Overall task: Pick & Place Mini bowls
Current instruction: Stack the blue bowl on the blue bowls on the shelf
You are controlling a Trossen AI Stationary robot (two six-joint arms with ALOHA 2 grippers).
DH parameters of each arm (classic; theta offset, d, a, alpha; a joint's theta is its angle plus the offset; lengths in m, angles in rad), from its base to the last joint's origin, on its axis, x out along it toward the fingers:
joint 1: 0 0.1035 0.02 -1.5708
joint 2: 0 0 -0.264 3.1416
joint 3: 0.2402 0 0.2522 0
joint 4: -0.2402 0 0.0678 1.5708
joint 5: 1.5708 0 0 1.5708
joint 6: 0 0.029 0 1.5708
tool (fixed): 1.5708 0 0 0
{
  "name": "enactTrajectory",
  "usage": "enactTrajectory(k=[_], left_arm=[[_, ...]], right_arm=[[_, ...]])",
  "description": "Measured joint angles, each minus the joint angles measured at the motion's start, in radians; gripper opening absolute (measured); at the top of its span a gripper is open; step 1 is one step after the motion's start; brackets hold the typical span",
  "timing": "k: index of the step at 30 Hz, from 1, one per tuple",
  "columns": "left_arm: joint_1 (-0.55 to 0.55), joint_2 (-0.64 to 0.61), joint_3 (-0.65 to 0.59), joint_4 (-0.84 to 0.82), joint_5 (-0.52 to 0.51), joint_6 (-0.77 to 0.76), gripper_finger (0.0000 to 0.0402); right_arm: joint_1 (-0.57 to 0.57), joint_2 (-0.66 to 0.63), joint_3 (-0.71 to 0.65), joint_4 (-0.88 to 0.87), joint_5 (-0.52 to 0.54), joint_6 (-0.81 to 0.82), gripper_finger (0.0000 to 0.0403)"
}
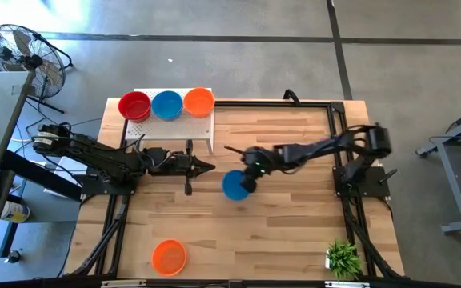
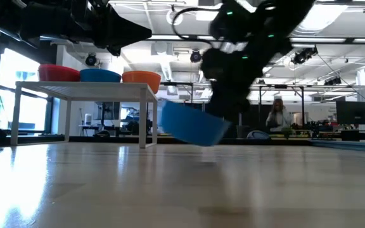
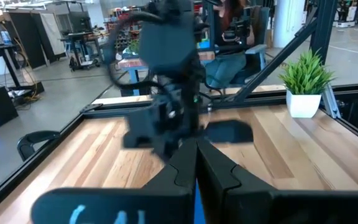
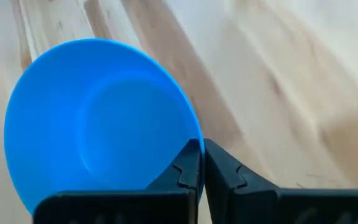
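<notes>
On the white stand (image 1: 202, 130) at the table's far left sit three mini bowls: red (image 1: 134, 105), blue (image 1: 166, 104) and orange (image 1: 199, 102). Another orange bowl (image 1: 169, 256) rests on the table near its front edge. My right gripper (image 1: 246, 179) is near the table's middle, shut on a second blue bowl (image 1: 234, 186), which hangs above the wood (image 2: 192, 124). My left gripper (image 1: 209, 166) is shut with nothing in it. It points level toward the right, just left of that bowl. My right gripper pinches the blue bowl's rim (image 4: 196, 148), one finger inside the bowl and one outside. The fingers slant down from the table's right side. The bowl is lifted clear of the table and tilted, its far side hanging higher (image 2: 170, 123).
A small potted plant (image 1: 342, 258) stands at the table's near right corner. Black frame rails (image 1: 341, 128) run along the table's edges. A person (image 2: 276, 115) sits in the room beyond the table. Bare wood lies between the orange bowl at the front and the plant.
</notes>
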State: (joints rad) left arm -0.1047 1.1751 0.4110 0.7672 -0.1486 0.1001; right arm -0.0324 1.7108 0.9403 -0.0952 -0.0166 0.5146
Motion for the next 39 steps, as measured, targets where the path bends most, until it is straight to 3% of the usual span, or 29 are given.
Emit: enactTrajectory(k=[6,12,16,23,27,34,39], left_arm=[[0.000,0.000,0.000,-0.001,0.000,0.000,0.0001],[0.000,0.000,0.000,-0.011,0.010,0.000,0.0001],[0.000,0.000,0.000,-0.011,0.013,0.000,0.0001],[0.000,0.000,0.000,-0.014,0.009,0.000,0.0001],[0.000,0.000,0.000,-0.014,0.009,-0.001,0.0001],[0.000,0.000,0.002,-0.024,0.000,-0.025,0.0001],[-0.019,0.000,0.081,-0.215,-0.031,-0.053,0.0001]], right_arm=[[-0.032,0.161,0.170,0.013,0.009,-0.095,0.0009],[-0.034,0.250,0.206,0.109,-0.024,-0.097,0.0011],[-0.033,0.249,0.206,0.145,-0.014,-0.113,0.0021],[-0.034,0.159,0.200,0.144,-0.016,-0.225,0.0089],[-0.026,0.055,0.087,0.248,0.031,-0.340,0.0092],[-0.049,-0.132,-0.286,0.645,0.008,-0.415,0.0010],[-0.084,-0.274,-0.453,0.704,0.066,-0.435,0.0018]])
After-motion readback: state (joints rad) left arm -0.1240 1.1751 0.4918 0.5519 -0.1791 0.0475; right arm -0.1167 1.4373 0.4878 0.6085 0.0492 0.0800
